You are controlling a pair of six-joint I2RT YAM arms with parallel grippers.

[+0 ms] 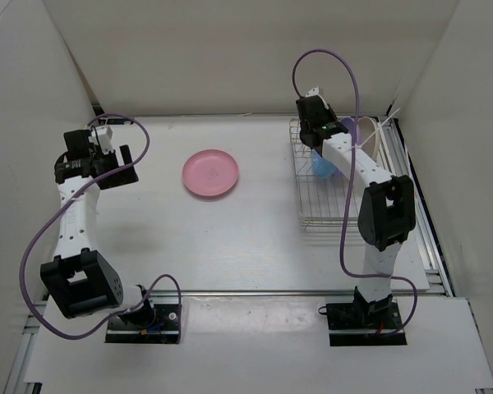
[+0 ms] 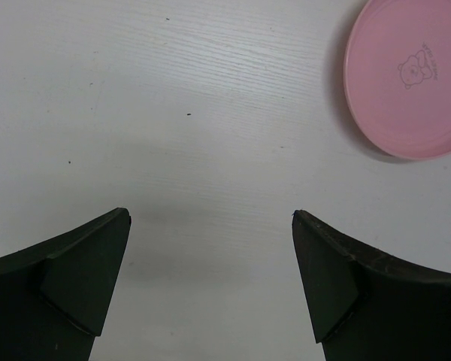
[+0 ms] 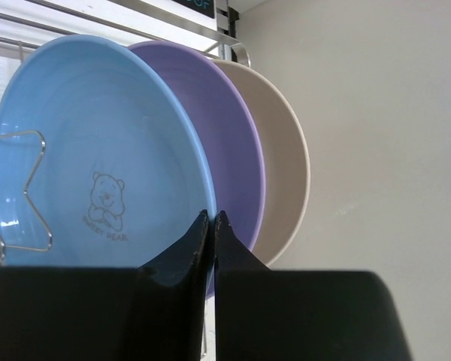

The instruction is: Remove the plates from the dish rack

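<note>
Starting with the top view, you see one pink plate (image 1: 210, 173) lying flat on the desk (image 1: 255, 254), centre-left, and one dish rack (image 1: 312, 209) at the right. The right gripper (image 1: 316, 146) sits over the rack's upper end and hides most of its plates; only bits of blue, purple and cream show. The left gripper (image 1: 125, 168) is at upper left, apart from the pink plate.

Your left wrist view shows the left gripper (image 2: 210, 218) spread wide and holding nothing, with the pink plate (image 2: 410, 75) at upper right.

Your right wrist view lets you count three upright plates: a blue plate (image 3: 98, 143), a purple plate (image 3: 225, 128) and a cream plate (image 3: 289, 165). The right gripper (image 3: 213, 226) is pinched nearly closed on the blue plate's lower rim.
</note>
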